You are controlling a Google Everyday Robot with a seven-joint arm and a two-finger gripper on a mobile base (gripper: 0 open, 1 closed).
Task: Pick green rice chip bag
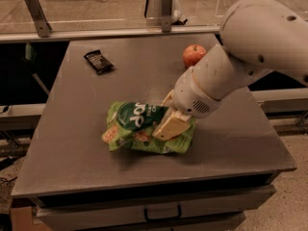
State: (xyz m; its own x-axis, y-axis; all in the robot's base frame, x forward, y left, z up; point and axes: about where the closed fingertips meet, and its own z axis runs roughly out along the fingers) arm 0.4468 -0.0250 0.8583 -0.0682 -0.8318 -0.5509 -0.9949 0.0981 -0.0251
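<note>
Green rice chip bag (131,119), right end (crumpled) tight within the closed claw (161,119).

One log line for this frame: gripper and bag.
gripper: on right end of crinkly light-green rice chip bag | bag: lying on grey table | also: red apple, small black wrapper

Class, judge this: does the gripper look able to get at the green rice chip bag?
Likely yes: the gripper is at the green rice chip bag; apple and black wrapper lie apart.
</note>
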